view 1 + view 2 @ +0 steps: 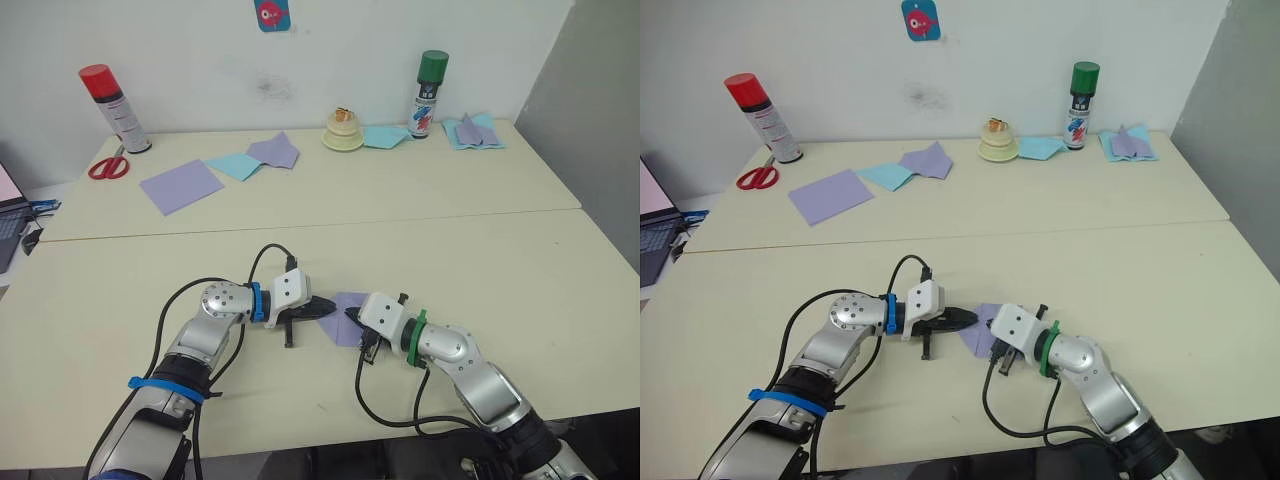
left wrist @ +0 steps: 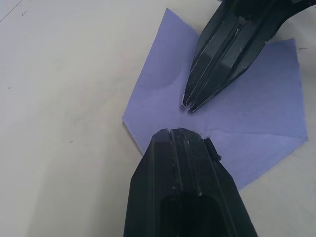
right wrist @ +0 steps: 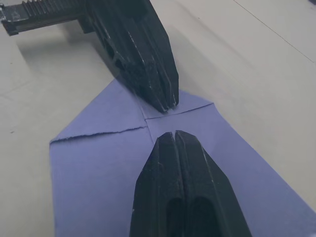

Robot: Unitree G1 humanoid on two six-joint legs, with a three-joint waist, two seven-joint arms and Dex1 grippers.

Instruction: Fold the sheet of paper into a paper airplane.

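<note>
Here the sheet of paper (image 3: 103, 163) lies flat on the near table (image 1: 560, 290), between the two grippers and largely covered by them in the head views. The left gripper (image 2: 183, 134) has its fingers pressed together, tip resting on the paper; the right gripper (image 3: 170, 133) is likewise closed, tip on the paper and facing the left one with a small gap between. Neither grasps the sheet. The wrist views show two corner flaps folded in to meet at a centre line, giving one pointed end; the sheet's far edges are cut off there.

On the far table (image 1: 430, 200) stand two spray cans: one red-capped (image 1: 114, 107) and one green-capped (image 1: 429, 95); their labels are too small to read. Red-handled scissors (image 1: 108, 166) lie beside the red-capped can. A smooth lavender square (image 1: 181, 186), a light-blue and lavender pair (image 1: 258, 158), a second such pair (image 1: 475, 132), and a small cream stacked object (image 1: 343, 131) also sit there. A wall sticker (image 1: 271, 14) is cut off and illegible.
</note>
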